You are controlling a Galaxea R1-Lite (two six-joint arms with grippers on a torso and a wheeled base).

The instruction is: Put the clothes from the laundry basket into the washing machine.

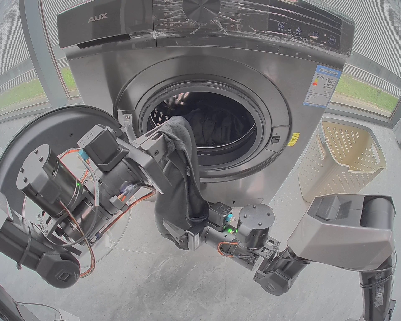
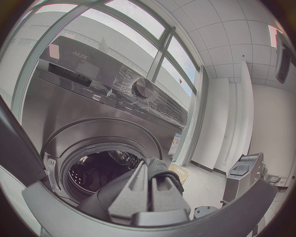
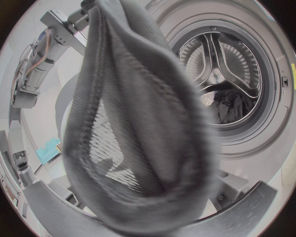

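Centre frame, the left hand [image 1: 161, 141] is clamped on the grey garment [image 1: 179, 184] at the washing machine's [image 1: 259, 83] mouth. Its tail drapes the right hand [image 1: 178, 234], which is open. Best carry the top deep inside and lift the tail over the rim.

One washing machine [image 1: 234, 67] dead ahead, its one round door [image 1: 54, 129] swung open on its left side. One cream laundry basket [image 1: 346, 159] off its right side. Two tools before its opening, left tool [image 1: 161, 138] and right tool [image 1: 177, 234], with one dark grey garment [image 1: 179, 184] strung between them. Inside the drum, one dark heap of clothes [image 1: 213, 121]; pieces can't be counted. One dial [image 1: 201, 7] on the machine's top panel.
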